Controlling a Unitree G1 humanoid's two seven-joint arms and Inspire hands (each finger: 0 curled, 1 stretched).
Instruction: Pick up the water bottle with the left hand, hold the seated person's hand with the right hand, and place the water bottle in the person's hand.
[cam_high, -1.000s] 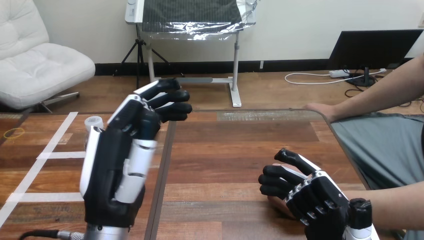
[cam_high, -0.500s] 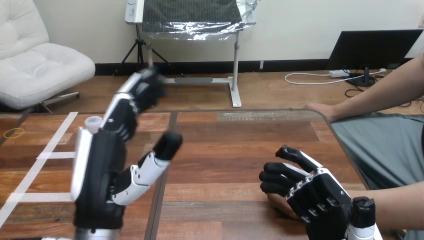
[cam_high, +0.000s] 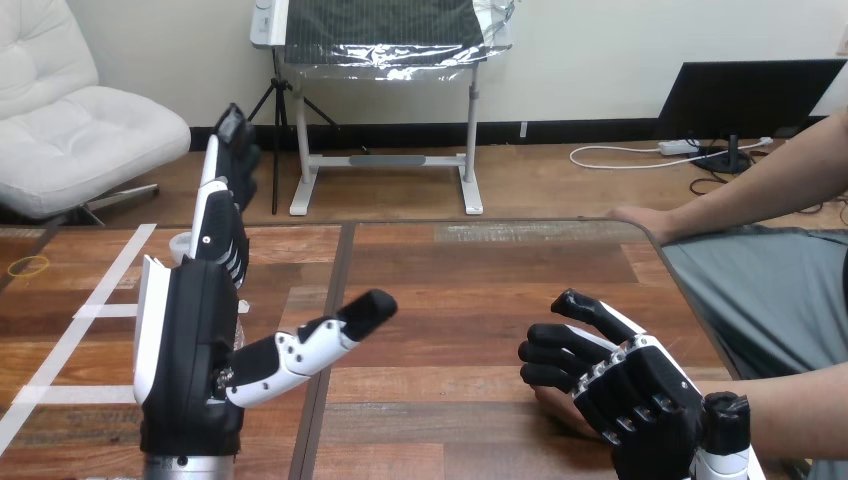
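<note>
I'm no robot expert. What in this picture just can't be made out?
- Water bottle: just its cap peeks out in the head view; the open left hand covers its body.
- The person's nearer hand: mostly under the right hand, so whether it is gripped cannot be told.
- Right arm: cut off by the bottom edge just behind the hand.

Open tabletop (cam_high: 470, 290), water bottle (cam_high: 182, 243) (half-hidden) far left

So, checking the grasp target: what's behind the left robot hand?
The white cap of the water bottle peeks past the open black-and-white left robot hand; the bottle's body is covered by it.
</note>
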